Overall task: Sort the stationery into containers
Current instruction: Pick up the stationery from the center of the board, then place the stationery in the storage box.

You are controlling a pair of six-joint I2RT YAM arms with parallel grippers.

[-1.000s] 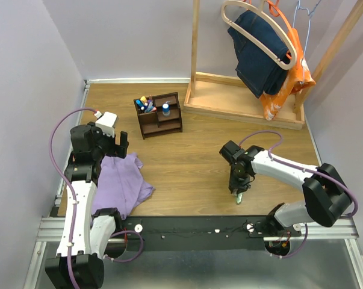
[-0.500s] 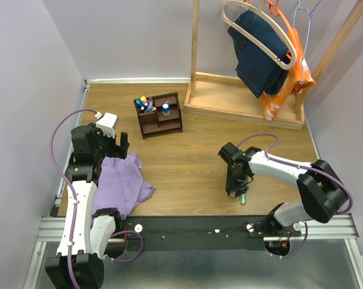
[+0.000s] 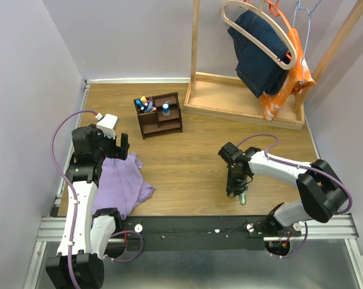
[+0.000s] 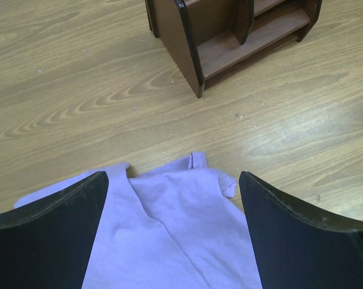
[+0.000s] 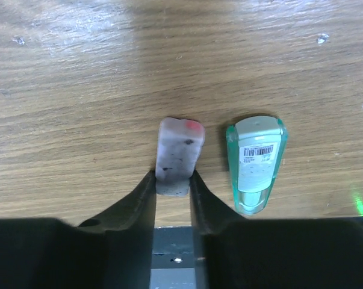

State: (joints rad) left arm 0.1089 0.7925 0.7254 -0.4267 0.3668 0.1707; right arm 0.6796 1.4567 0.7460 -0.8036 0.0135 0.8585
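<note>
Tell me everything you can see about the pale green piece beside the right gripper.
The pale green piece is a stubby round-ended case of translucent green plastic with a whitish core and a barcode label. It lies flat on the wooden table near its front edge, beside the right gripper, which clamps a smudged grey eraser. A narrow gap separates it from the eraser; only the table visibly touches it.

Robot lab: walled wooden table

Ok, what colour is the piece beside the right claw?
Pale green piece, white barcode label; clearest in right wrist view.
</note>
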